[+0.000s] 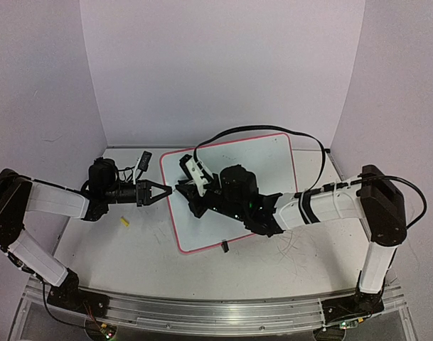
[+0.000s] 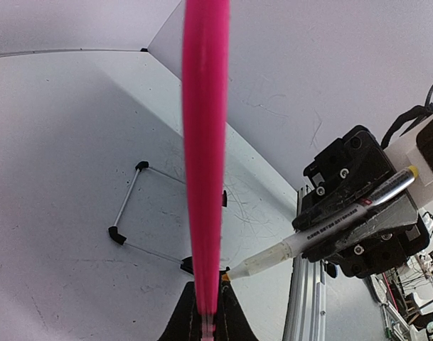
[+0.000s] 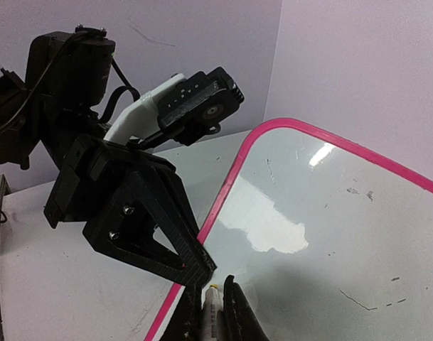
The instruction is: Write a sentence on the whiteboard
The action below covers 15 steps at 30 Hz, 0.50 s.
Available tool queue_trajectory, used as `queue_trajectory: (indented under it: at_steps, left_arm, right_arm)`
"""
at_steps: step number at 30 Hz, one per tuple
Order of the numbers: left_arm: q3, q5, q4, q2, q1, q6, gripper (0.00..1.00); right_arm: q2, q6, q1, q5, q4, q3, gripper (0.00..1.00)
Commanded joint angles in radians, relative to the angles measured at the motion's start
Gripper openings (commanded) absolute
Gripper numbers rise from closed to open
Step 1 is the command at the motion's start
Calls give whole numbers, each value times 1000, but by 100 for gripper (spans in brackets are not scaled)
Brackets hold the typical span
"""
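The whiteboard, glossy white with a pink-red rim, lies in the middle of the table. My left gripper is shut on its left rim; in the left wrist view the rim runs up from between my closed fingers. My right gripper is shut on a white marker with a yellow tip. The tip rests at the board's left edge, right beside the left gripper. The marker also shows in the left wrist view. No yellow sentence shows on the board, only a few small dark specks.
A small yellow cap lies on the table left of the board. The board's wire stand and black feet show underneath it. A black foot sits at the board's near edge.
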Motion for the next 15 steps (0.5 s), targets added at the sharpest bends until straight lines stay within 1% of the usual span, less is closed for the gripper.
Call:
queue_trajectory:
  at_steps: [1,15]
  left_arm:
    - [43,-9,3,16,-8,37,0]
    - [43,-11,-3,11,-8,37,0]
  right_arm:
    - [6,-2,-1,47,15,5,0]
    - [0,17,5,43,11,-29,0]
